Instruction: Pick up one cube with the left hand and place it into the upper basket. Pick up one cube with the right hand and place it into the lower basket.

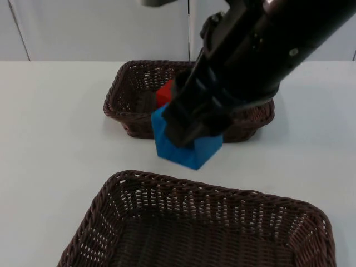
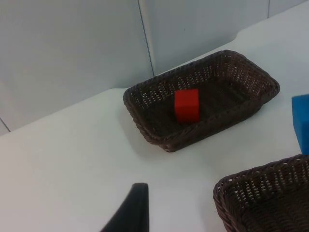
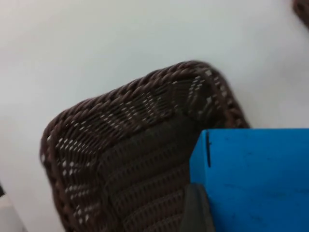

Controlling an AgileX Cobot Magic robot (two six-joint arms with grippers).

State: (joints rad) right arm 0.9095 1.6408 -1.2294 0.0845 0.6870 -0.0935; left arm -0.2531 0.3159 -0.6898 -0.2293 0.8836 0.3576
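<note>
A red cube [image 1: 163, 92] [image 2: 186, 104] lies inside the upper brown wicker basket [image 1: 119, 100] [image 2: 145, 130]. My right gripper [image 1: 186, 139] is shut on a blue cube [image 1: 186, 151] [image 3: 256, 179] [image 2: 301, 121]. It holds the cube in the air, between the upper basket and the far rim of the lower wicker basket [image 1: 211, 186] [image 3: 120, 92] [image 2: 260, 174]. In the right wrist view the blue cube hangs over one corner of the lower basket. My left gripper [image 2: 133, 212] waits away from the baskets and looks across the table at the upper basket.
The right arm [image 1: 261, 50] reaches across the upper basket and hides its right part. White table top [image 1: 55, 139] spreads to the left of both baskets. The grey partition wall [image 1: 83, 28] stands behind the table.
</note>
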